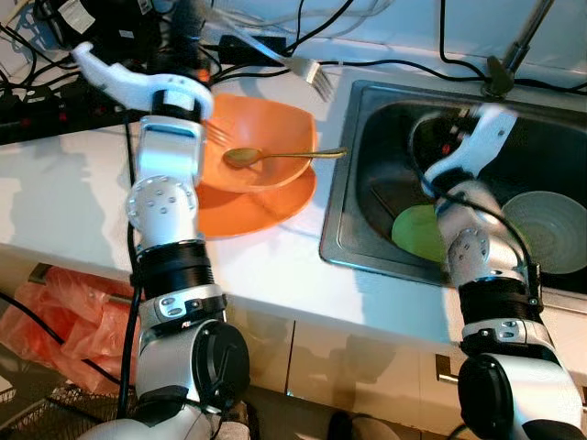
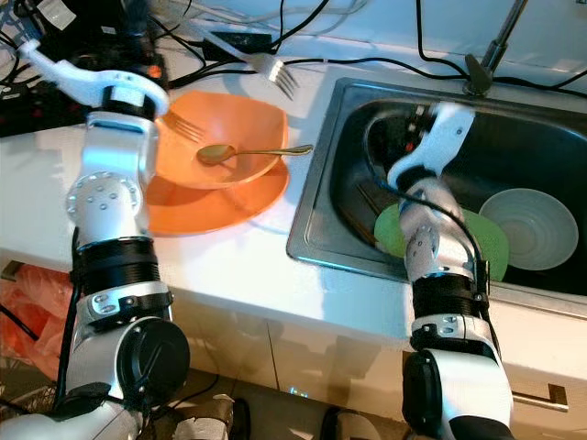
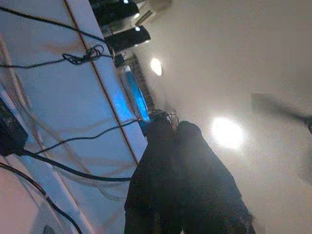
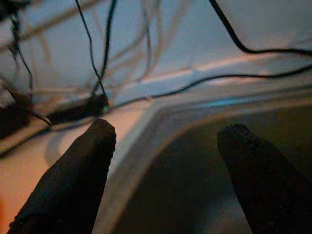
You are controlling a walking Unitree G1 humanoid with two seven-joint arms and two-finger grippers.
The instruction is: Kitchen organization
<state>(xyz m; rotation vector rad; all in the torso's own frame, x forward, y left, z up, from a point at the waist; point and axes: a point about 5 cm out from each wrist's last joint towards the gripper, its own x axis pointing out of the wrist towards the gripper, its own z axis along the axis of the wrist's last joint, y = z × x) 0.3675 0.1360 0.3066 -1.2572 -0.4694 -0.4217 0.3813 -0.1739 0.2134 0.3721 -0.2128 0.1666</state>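
Note:
An orange bowl point(image 1: 266, 147) sits on an orange plate point(image 1: 248, 206) on the white counter, left of the sink. A gold spoon point(image 1: 275, 156) lies in the bowl, and the tines of another fork point(image 1: 216, 134) rest against its left side. My left gripper point(image 1: 188, 23) is raised above the back of the counter. Its fingers point(image 3: 185, 185) are pressed shut, seemingly on the blurred handle of a silver fork point(image 1: 312, 78) that hangs over the bowl's far side. My right gripper point(image 1: 438, 137) is above the sink point(image 1: 348, 234) near its back left corner, fingers point(image 4: 73, 180) open and nothing between them.
A green plate point(image 1: 417, 234) and a pale round bowl point(image 1: 548, 229) lie on the sink floor. The tap's stem point(image 1: 514, 50) rises behind the sink. Black cables and power strips point(image 1: 55, 101) clutter the back of the counter. An orange plastic bag point(image 1: 64, 312) hangs from a cabinet handle below the counter's left end.

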